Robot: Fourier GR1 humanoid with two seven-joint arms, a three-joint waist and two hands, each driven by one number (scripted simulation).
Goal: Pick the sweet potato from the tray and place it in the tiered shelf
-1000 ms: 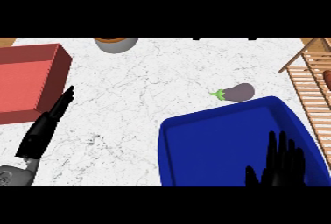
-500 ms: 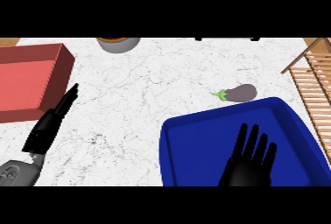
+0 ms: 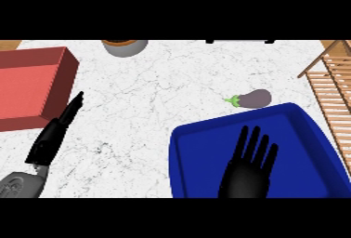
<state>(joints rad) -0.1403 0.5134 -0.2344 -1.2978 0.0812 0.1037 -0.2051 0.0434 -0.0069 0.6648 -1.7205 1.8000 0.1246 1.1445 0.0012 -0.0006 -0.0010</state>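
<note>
A blue tray sits on a white marbled desk and serves as the landmark here. The robot's right hand is spread flat over the tray's middle, fingers straight and fanned wide, holding nothing. No sweet potato is visible anywhere; the tray's visible floor looks bare, and the hand may be hiding whatever lies beneath it, so I cannot tell where the task's thing is. Just beyond the tray's far edge lies a small grey-purple eggplant with a green stem, near the rim but apparently not in the tray. To the right of the tray stands the wooden tiered shelf, its slats running along the edge of the view. Well to the left of the tray, the left hand is held above the desk with fingers straight, empty. Farther left sits a red box, and far beyond the tray a grey pot is partly cut off. The main risk is the hand closing on nothing, or reaching past the rim and grabbing the eggplant in mistake for the target. A carried item could also knock the shelf's slats, since the shelf stands so close to the tray.
</note>
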